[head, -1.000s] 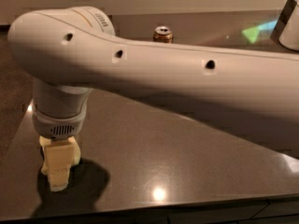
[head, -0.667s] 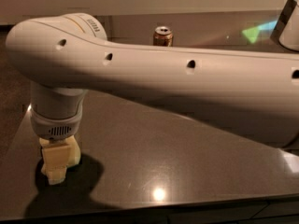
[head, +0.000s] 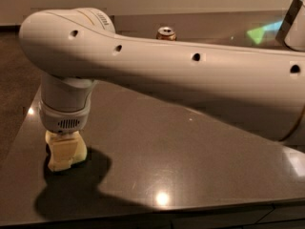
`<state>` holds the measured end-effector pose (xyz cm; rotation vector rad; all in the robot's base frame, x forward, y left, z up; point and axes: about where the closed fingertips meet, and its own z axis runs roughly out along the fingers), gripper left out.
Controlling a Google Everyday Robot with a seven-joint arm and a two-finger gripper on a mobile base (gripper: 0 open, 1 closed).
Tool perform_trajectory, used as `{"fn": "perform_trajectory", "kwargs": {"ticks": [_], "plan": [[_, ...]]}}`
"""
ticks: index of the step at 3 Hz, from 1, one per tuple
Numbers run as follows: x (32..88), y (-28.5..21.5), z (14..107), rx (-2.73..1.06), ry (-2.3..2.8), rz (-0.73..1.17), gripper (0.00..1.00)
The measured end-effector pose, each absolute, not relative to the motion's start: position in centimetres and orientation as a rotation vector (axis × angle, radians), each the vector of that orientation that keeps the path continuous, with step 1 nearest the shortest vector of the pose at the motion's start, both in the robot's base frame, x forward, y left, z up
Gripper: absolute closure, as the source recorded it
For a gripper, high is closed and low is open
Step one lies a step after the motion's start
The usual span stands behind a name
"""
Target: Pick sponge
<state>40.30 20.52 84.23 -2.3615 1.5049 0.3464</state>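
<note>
My gripper (head: pixel 65 152) hangs down at a slant from the white wrist at the left of the camera view, its pale yellow tip at or just above the dark table top (head: pixel 190 166), over its own shadow. The sponge does not show anywhere; the big white arm (head: pixel 190 75) crosses the whole picture and hides much of the table behind it.
A metal drink can (head: pixel 166 33) stands at the back of the table, behind the arm. A white and grey object (head: pixel 294 26) is at the top right. The table's left edge runs close by the gripper and its front edge lies along the bottom.
The gripper has moved toward the back of the table and come down a little and sits slightly higher in the picture than one second ago. The arm has shifted a bit along its length. Nothing else has moved.
</note>
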Motion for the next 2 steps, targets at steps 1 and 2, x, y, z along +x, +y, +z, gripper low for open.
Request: {"fn": "perform_trajectory", "kwargs": {"ticks": [1, 2], "plan": [[40.7, 19.4, 86.4, -2.347, 1.481, 0.38, 0.85], [40.7, 17.9, 90.2, -2.342, 1.415, 0.421, 1.0]]}}
